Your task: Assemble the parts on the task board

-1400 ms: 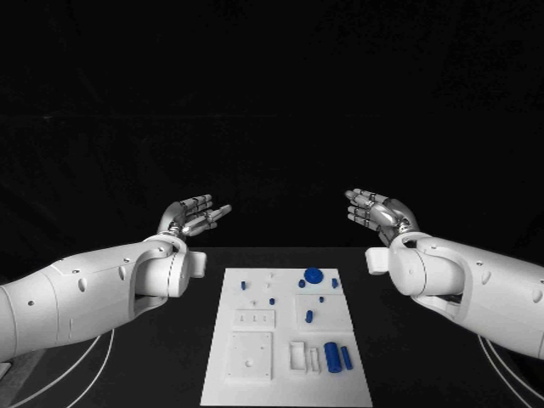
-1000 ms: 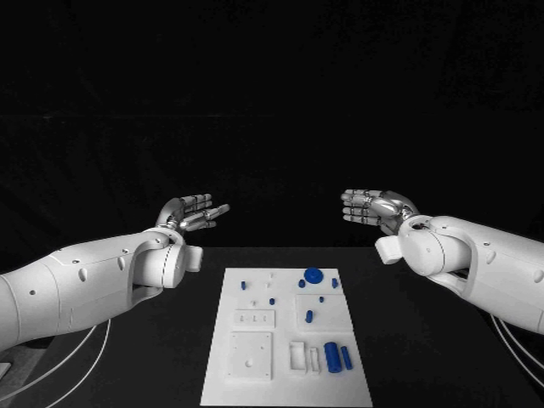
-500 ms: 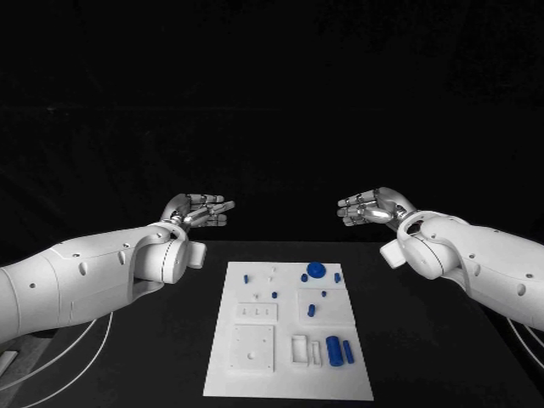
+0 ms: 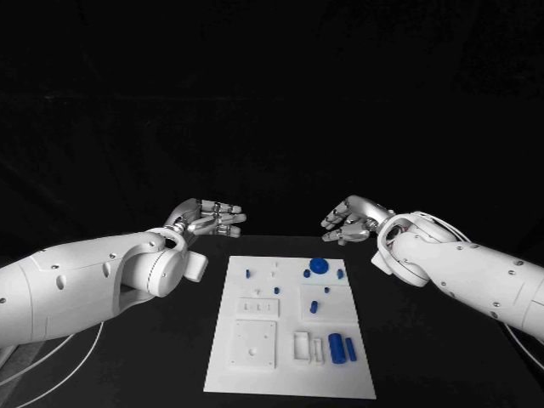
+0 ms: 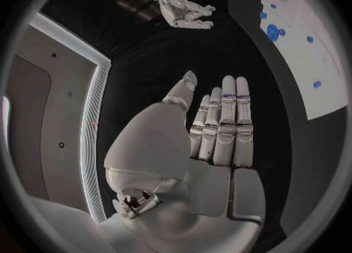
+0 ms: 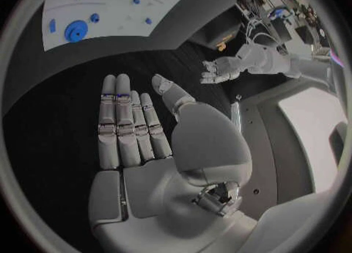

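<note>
The white task board [image 4: 254, 374] lies in the middle of the black table, with several small blue parts on it. A round blue disc [image 4: 318, 265] sits near its far right corner and a blue cylinder [image 4: 336, 348] lies near the front right. The board [image 5: 322, 83] and the disc [image 5: 272, 31] also show in the left wrist view, and the board [image 6: 117, 12] with the disc [image 6: 75, 30] in the right wrist view. My left hand [image 4: 207, 217] hovers beyond the board's far left corner, fingers straight and close together, holding nothing. My right hand [image 4: 350, 218] hovers beyond the far right corner, likewise empty.
White cables [image 4: 52, 365] hang beside the left arm at the table's near left. Bare black table lies on both sides of the board.
The right hand has turned markedly, the left only a little, and both have drawn closer together beyond the board's far end. The view has shifted slightly.
</note>
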Robot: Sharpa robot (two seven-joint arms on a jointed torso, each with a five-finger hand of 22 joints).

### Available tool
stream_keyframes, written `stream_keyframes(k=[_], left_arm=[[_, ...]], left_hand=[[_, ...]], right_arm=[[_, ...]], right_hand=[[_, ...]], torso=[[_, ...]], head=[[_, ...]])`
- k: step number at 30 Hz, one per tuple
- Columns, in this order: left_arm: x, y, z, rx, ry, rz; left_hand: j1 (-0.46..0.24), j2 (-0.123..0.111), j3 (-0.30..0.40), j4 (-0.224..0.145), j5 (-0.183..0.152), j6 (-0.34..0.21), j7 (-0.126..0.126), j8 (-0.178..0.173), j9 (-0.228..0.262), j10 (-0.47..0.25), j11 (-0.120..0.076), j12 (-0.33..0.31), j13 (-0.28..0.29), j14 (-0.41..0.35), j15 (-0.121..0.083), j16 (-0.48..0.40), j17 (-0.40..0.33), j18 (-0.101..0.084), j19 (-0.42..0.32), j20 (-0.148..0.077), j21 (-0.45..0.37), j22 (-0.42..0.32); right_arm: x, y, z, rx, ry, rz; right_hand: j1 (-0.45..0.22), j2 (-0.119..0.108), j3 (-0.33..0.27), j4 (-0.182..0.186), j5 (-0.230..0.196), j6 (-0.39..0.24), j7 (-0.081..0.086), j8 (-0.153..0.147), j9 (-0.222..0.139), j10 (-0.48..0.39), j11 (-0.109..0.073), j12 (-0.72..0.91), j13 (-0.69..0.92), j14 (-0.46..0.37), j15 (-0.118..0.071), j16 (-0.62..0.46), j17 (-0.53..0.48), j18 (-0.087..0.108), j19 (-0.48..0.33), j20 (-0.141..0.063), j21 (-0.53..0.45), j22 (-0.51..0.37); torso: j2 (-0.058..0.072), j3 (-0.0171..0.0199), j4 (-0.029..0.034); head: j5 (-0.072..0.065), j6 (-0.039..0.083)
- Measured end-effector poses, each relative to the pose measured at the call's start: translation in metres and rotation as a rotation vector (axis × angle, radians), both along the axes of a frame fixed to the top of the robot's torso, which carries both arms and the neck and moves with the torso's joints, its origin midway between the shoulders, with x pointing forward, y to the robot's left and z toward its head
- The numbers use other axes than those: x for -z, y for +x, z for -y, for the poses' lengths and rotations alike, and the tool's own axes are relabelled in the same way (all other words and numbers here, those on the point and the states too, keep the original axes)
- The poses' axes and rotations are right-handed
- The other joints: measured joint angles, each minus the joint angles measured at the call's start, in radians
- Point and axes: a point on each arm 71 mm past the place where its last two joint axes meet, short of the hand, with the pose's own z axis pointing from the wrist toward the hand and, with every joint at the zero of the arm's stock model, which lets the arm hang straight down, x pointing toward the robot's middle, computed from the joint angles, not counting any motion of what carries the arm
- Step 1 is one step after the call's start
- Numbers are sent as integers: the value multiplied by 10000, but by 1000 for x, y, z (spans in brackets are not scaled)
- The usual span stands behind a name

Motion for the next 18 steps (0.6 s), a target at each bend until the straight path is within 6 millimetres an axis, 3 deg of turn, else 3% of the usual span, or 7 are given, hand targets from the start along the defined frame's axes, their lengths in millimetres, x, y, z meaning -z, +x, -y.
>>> stream_keyframes(k=[3,6,11,18], left_arm=[[-3,-7,6,451,-102,-19],[-4,-13,12,803,-182,-56],[-6,-20,19,1216,-273,-90],[-8,-26,23,1513,-355,-113]], left_hand=[[-21,21,-32,-32,0,0,0,0,0,0,0,0,0,126,-16,5,41,1,-69,0,119,83],[-27,16,-76,-76,0,0,0,0,-1,0,1,0,-1,222,-67,199,115,2,-13,-55,326,186],[-141,86,-180,-180,0,0,0,-1,-1,-1,1,0,-1,195,-94,497,218,0,-177,-107,664,413],[-141,86,-180,-180,0,-1,-1,-1,-2,-1,1,-1,-1,195,-93,497,217,0,-177,-107,677,430]], right_arm=[[0,-1,-6,-210,-887,450],[4,-2,-13,-375,-1612,790],[12,-3,-18,-485,-2561,1199],[19,-3,-27,-488,-3482,1760]], right_hand=[[-29,-22,218,-9,0,62,-1,0,0,-1,1,0,0,50,-59,2346,1271,253,385,-109,1163,896],[-246,-239,814,-2,0,62,-1,0,0,18,-18,0,-1,46,-63,3605,2088,305,34,-115,2279,1954],[-349,-342,1375,16,-46,62,-1,0,-1,17,-18,0,-1,44,-65,4363,2422,290,-86,-279,2959,2904],[-378,-528,1868,49,-421,96,-35,0,-1,17,-18,0,-2,3,-60,4720,2350,217,-159,-305,3021,3678]], torso=[[151,-37,81],[308,-81,151],[531,-144,296],[878,-222,468]], head=[[-79,78],[-154,136],[-258,213],[-396,294]])
